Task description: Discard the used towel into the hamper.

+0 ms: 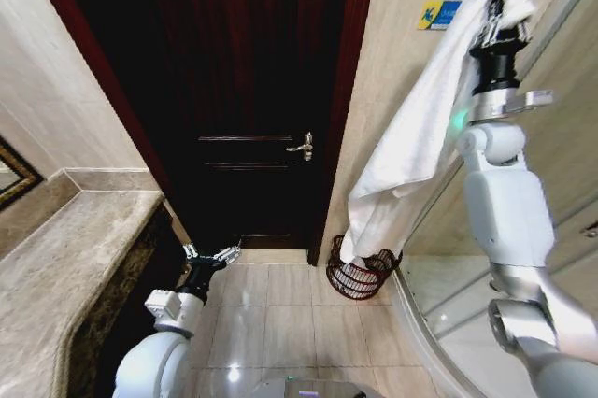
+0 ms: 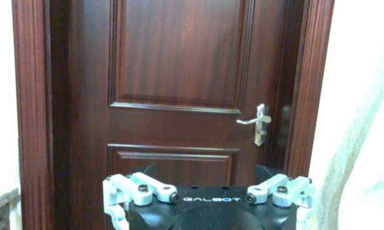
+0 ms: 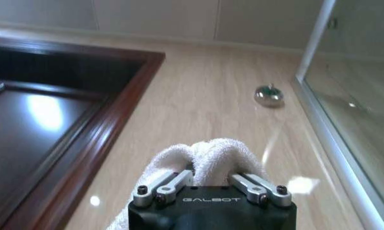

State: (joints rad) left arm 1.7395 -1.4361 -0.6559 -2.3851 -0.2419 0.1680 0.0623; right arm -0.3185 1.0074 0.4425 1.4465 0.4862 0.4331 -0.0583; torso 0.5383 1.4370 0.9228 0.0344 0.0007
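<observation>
One long white terry towel [image 1: 411, 127] hangs from the raised right gripper [image 1: 502, 7], its long axis running down and slightly toward the robot's left, from the bunched top near the upper wall to the lower end that reaches the rim of the small round dark reddish-brown wire hamper [image 1: 360, 275]. The right gripper's jaws are closed on the bunched top fold of the towel, seen in the right wrist view as a white lump [image 3: 208, 158] pinched between the metal fingers [image 3: 166, 187]. The hamper stands upright on the beige tiled floor [image 1: 280, 314], in the corner between the dark wooden door frame [image 1: 348, 90] and the curved base of the glass shower enclosure [image 1: 439, 323]; the towel's lower end covers part of its opening.

The left gripper [image 1: 213, 255] is held low beside the marble counter [image 1: 65, 267], pointing toward the dark panelled door [image 2: 179, 96] with its silver lever handle [image 2: 258, 122]; its jaws are spread wide and hold nothing. A small blue and yellow sign [image 1: 439, 14] sits on the wall beside the towel's upper part.

Open floor lies between the counter and the shower base, in front of the door; the hamper's corner is hemmed in on two sides.
</observation>
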